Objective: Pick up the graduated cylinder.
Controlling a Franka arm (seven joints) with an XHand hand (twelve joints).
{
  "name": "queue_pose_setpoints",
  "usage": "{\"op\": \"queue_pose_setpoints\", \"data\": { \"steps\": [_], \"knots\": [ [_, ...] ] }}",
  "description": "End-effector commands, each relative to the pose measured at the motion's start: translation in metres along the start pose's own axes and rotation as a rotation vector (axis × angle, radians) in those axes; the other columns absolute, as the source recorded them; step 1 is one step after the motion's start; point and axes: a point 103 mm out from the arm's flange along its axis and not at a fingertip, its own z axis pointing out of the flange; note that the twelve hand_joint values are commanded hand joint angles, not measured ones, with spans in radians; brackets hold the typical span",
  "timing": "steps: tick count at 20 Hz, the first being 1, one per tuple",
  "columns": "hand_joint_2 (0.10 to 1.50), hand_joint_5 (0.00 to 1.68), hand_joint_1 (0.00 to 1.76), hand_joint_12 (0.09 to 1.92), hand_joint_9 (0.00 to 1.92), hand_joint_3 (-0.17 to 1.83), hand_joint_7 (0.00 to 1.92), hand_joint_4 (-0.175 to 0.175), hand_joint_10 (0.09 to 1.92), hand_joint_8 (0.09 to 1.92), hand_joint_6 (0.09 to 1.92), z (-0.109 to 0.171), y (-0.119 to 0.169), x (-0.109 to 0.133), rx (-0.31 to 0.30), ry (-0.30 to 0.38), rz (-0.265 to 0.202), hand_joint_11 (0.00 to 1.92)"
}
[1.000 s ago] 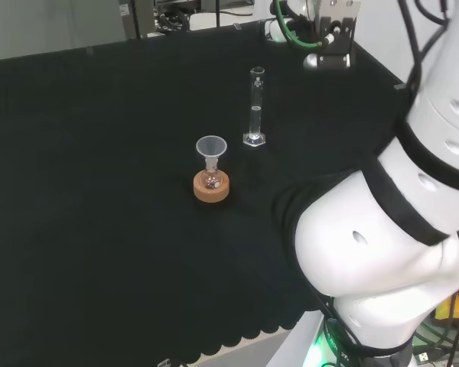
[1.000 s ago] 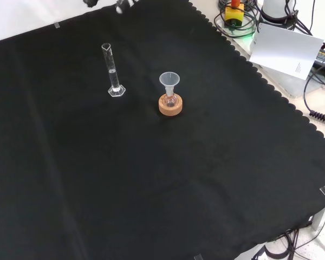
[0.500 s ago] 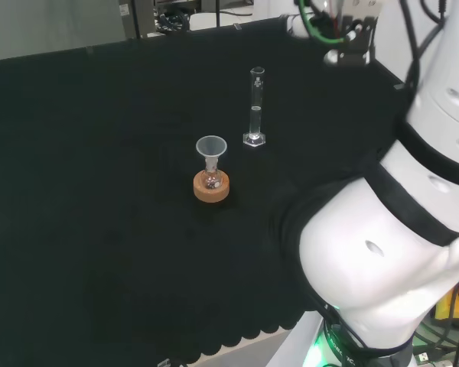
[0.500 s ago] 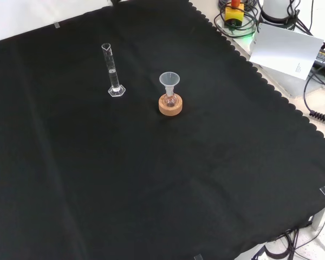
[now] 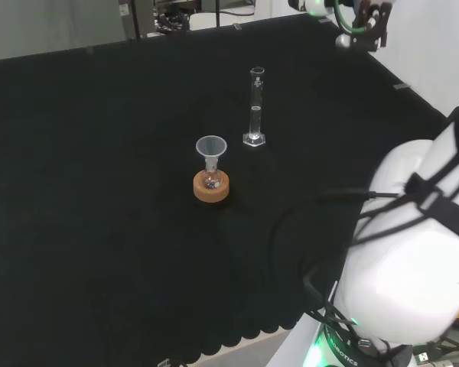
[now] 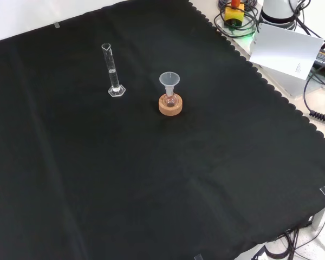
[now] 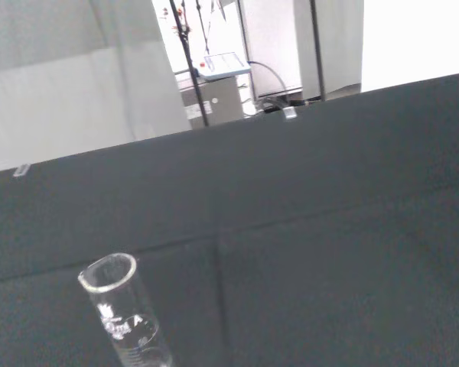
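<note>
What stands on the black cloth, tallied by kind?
Graduated cylinder: 1
Funnel: 1
Small flask under the funnel: 1
Cork ring stand: 1
Total: 4

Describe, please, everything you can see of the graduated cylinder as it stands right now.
The graduated cylinder is a tall, narrow tube of clear glass or plastic with a pouring lip at its open top and a flat, angular foot. It stands upright on the black cloth, alone and apart from the funnel. In the front view it is to the left of the funnel and slightly farther off. The wrist view shows its round rim and faint white printed marks below it. Nothing but the cloth touches it.
</note>
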Motion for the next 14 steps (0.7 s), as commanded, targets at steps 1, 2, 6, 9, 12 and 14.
{"op": "queue_pose_setpoints", "data": {
  "steps": [1, 2, 6, 9, 12, 14],
  "knots": [
    [1.06, 0.42, 0.45, 1.28, 0.72, 0.10, 0.43, -0.023, 0.59, 0.69, 0.09, 0.145, -0.015, -0.010, 0.052, 0.261, -0.059, 0.59],
    [1.05, 0.43, 0.48, 1.27, 0.73, 0.10, 0.44, -0.023, 0.58, 0.69, 0.09, 0.146, -0.017, -0.010, 0.040, 0.284, -0.069, 0.60],
    [1.02, 0.45, 0.55, 1.26, 0.75, 0.09, 0.46, -0.022, 0.56, 0.68, 0.09, 0.154, -0.020, -0.011, 0.033, 0.367, -0.113, 0.60],
    [1.02, 0.46, 0.56, 1.26, 0.73, 0.09, 0.46, -0.020, 0.55, 0.67, 0.09, 0.159, -0.023, -0.012, 0.004, 0.444, -0.140, 0.58],
    [1.01, 0.47, 0.57, 1.27, 0.69, 0.10, 0.44, -0.019, 0.54, 0.66, 0.09, 0.164, -0.024, -0.012, -0.005, 0.477, -0.175, 0.55],
    [1.00, 0.46, 0.58, 1.28, 0.66, 0.10, 0.42, -0.017, 0.54, 0.65, 0.09, 0.169, -0.025, -0.013, 0.010, 0.499, -0.195, 0.51]
  ]
}}
